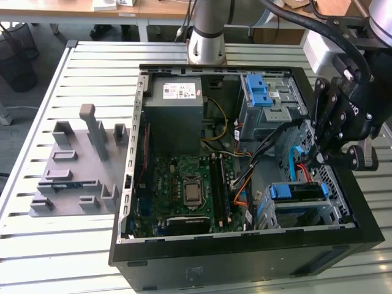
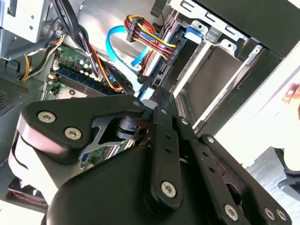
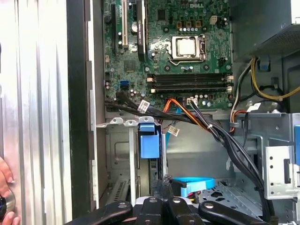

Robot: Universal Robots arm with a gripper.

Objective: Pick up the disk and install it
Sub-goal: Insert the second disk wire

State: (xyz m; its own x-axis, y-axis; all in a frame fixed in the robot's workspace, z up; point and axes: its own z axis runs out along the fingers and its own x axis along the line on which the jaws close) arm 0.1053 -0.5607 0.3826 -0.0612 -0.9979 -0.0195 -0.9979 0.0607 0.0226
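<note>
Tower case [image 1: 245, 245] lying on its side with the panel off, filling the tabletop [image 1: 61, 245] from the middle to the edge at the exterior view's right. Inside: green motherboard [image 1: 184, 184] across the floor, grey power supply box [image 1: 173, 98] in the far corner, grey drive cage [image 1: 269, 101] with a chunky blue latch beside it, and loose cables [image 1: 269, 147] crossing between them. Grey fixture plate [image 1: 76, 165] with upright posts on the tabletop's side at the exterior view's left, apart from the case.

Open slatted tabletop along the near edge and round the fixture plate. Little room inside the case corner: cage walls, a blue flat cable [image 3: 194, 183] and black cable bundles close round the end effector [image 1: 317, 158].

Disk [image 1: 300, 192] already sitting in the lower drive bay, at the case corner near the tabletop's edge at the exterior view's right. Standing on edge in its slot, blue frame end [image 3: 150, 143] facing up toward the open side of the case, long axis apparently running down into the bay.

End effector closed, fingertips [image 3: 164, 185] together with nothing visible between them, poised just beside the disk's upper edge; contact not clear.
</note>
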